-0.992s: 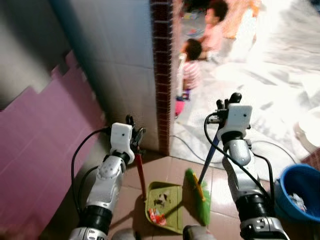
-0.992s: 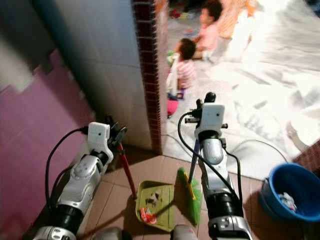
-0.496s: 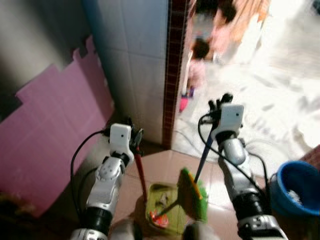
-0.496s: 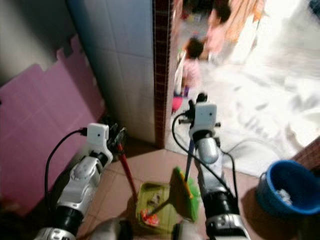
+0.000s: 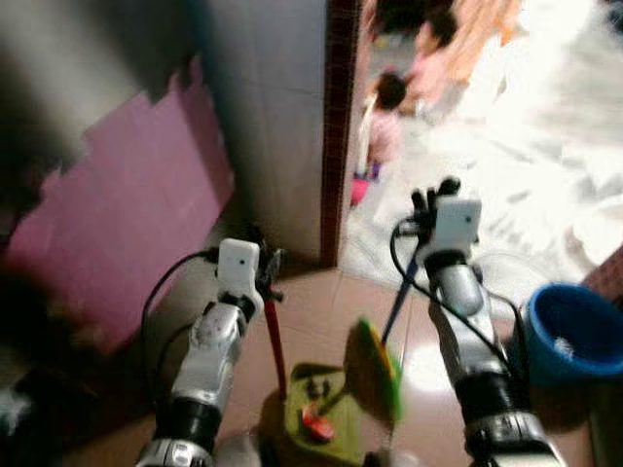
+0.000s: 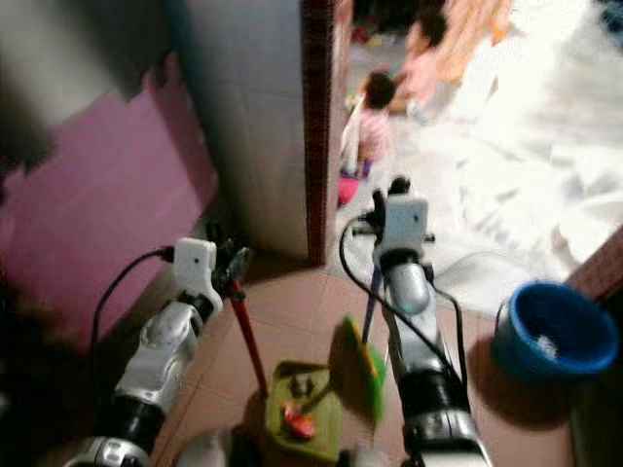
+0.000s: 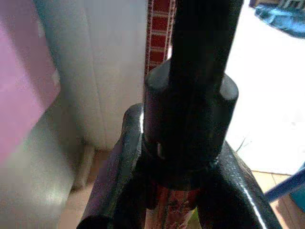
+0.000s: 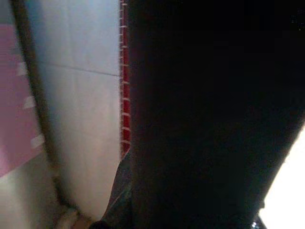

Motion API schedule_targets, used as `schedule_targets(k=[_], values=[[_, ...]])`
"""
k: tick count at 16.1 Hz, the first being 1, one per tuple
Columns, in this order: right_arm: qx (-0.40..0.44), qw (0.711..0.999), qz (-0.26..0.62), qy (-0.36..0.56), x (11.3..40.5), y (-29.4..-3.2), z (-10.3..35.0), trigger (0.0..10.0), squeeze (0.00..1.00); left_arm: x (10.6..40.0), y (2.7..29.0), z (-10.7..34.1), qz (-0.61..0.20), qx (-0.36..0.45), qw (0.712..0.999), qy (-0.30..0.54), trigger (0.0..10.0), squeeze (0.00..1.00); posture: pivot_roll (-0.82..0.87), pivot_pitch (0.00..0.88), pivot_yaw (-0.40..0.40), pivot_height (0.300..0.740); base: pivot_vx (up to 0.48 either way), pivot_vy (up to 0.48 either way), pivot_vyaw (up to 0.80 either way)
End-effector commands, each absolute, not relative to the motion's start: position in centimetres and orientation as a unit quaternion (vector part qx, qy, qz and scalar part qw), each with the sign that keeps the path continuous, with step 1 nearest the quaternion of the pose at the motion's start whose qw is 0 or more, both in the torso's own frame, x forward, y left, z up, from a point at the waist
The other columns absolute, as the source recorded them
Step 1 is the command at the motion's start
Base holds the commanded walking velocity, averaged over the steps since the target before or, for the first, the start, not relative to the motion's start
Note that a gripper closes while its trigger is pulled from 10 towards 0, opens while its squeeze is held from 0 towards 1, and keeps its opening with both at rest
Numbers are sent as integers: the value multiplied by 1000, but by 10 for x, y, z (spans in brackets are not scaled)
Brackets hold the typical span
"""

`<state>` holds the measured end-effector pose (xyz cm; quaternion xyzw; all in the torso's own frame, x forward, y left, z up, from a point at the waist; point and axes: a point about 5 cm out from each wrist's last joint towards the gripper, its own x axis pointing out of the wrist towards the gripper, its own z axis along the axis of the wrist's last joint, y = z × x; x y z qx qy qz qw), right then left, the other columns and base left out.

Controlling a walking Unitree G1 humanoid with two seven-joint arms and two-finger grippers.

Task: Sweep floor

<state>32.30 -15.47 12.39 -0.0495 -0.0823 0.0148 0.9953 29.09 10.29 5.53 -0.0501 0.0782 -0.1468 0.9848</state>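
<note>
On the tiled floor sits a green dustpan (image 5: 316, 413) holding debris. Left hand (image 5: 265, 275) clamps its red handle (image 5: 275, 341) — right hand (image 5: 426, 209) grips the blue-handled green broom (image 5: 375, 368), raised just beside the pan.

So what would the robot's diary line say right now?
left gripper: holds dustpan handle | right gripper: holds broom | litter in dustpan | blue bucket to the right

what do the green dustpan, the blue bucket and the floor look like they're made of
Dustpan: probably moulded plastic, going by its uniform lime green colour and matte look; blur hides detail. Blue bucket: likely plastic too, one saturated colour with a smooth rounded rim. Floor: looks like glazed ceramic tile, reddish brown with faint grout lines and a bright reflected glare.
</note>
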Motion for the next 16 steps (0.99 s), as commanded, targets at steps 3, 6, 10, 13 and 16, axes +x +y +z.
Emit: schedule_targets(k=[3, 6, 10, 13, 16], values=[[-56, 996, 7, -71, 321, -160, 119, 10000, 0, 296, 98, 64, -152, -62, 984, 63, 10000, 0, -72, 0, 40, 740, 0, 0, -140], [-57, 996, 28, -65, 324, -152, 117, 10000, 0, 301, 102, 75, -134, -82, 987, 40, 10000, 0, -49, 0, 12, 740, 0, 0, -771], [-59, 996, 30, -61, 322, -151, 114, 10000, 0, 302, 106, 77, -117, -108, 986, 37, 10000, 0, -51, 0, 13, 740, 0, 0, -800], [-58, 997, 17, -51, 312, -154, 105, 10000, 0, 303, 115, 75, -109, -105, 988, 41, 10000, 0, -70, 0, 40, 740, 0, 0, -800], [-59, 997, 17, -54, 314, -153, 107, 10000, 0, 307, 114, 77, -115, -105, 987, 45, 10000, 0, -78, 0, 55, 740, 0, 0, -800]])
